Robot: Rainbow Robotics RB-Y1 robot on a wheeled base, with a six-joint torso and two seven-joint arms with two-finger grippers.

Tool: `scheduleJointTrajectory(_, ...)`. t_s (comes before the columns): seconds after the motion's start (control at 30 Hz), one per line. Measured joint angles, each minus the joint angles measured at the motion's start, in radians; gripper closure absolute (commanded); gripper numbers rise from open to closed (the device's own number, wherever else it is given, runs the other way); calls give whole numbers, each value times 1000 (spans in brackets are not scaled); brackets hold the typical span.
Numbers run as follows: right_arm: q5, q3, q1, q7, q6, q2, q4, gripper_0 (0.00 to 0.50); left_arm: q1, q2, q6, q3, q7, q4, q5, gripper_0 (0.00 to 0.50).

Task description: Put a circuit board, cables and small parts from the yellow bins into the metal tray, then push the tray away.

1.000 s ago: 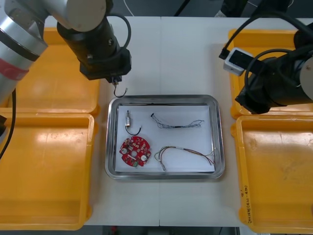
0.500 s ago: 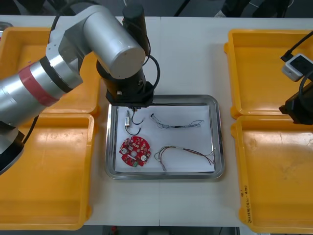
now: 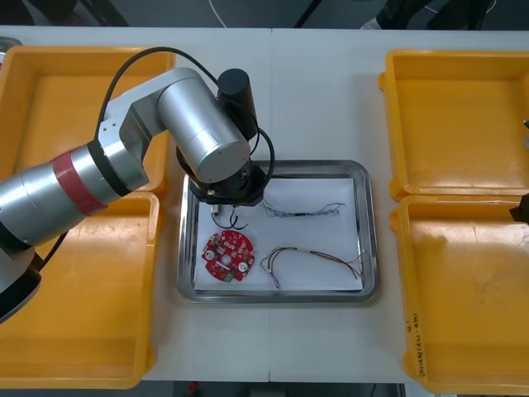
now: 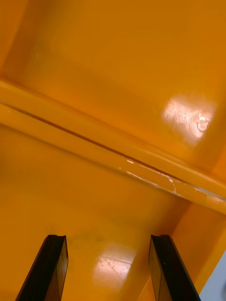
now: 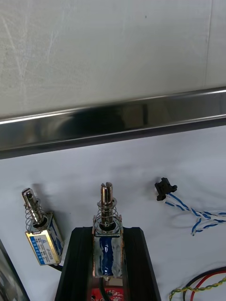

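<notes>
In the left wrist view my left gripper (image 5: 107,231) is shut on a small metal part (image 5: 106,211) with a spring plunger and a blue label, held just above the tray's white inside. A second small metal part (image 5: 40,231) lies beside the fingers. From the front, the left arm's wrist (image 3: 223,174) covers the far left corner of the metal tray (image 3: 369,236). In the tray lie a red circuit board (image 3: 228,255), a blue and white cable (image 3: 302,209) and a red and yellow cable (image 3: 318,256). My right gripper (image 4: 108,270) stands open over a yellow bin (image 4: 113,61).
Two yellow bins (image 3: 78,298) stand at the left and two yellow bins (image 3: 459,116) at the right of the tray. The tray's shiny rim (image 5: 113,120) runs just beyond the held part. The right arm (image 3: 521,211) shows at the right edge.
The left arm has swung from beyond the tray's far left corner to over the tray's inside. The right arm has drawn back to the right, almost out of the front view.
</notes>
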Motion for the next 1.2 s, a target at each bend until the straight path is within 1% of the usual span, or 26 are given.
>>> scheduleJointTrajectory(0.13, 0, -15, 37, -33, 0, 0, 0, 0, 5, 0, -1, -1, 0, 0, -1, 493)
scheduleJointTrajectory(0.17, -3, -18, 46, -48, 0, 0, 0, 0, 5, 0, -1, -1, 0, 0, -1, 355)
scheduleJointTrajectory(0.2, -6, -20, 54, -71, 0, 0, 0, 0, 5, 0, -1, -1, 0, 0, -1, 125)
scheduleJointTrajectory(0.27, -25, -24, 69, -127, 0, 0, 0, 0, 5, 0, -2, -1, 0, 0, -1, 0)
scheduleJointTrajectory(0.4, -45, -25, 95, -226, 0, 0, 0, 0, 5, 0, -2, -1, 0, 0, -2, 0)
scheduleJointTrajectory(0.6, -62, -25, 122, -272, 0, 0, 0, 0, 5, 0, -3, -1, 0, -1, -2, 0)
scheduleJointTrajectory(0.77, -83, -25, 144, -386, 0, 0, -1, 0, 5, 0, -2, -1, 0, -24, -2, 0)
scheduleJointTrajectory(0.83, -89, -25, 150, -399, 0, 0, -1, 0, 5, 1, 5, 2, 1, -42, -2, 0)
scheduleJointTrajectory(1.0, -97, -25, 154, -410, 0, 0, -1, 0, 5, 1, 70, 41, 7, -96, 0, 0)
scheduleJointTrajectory(1.2, -99, -25, 154, -411, 0, 0, -1, 0, 6, 3, 181, 155, 52, -172, 14, 0)
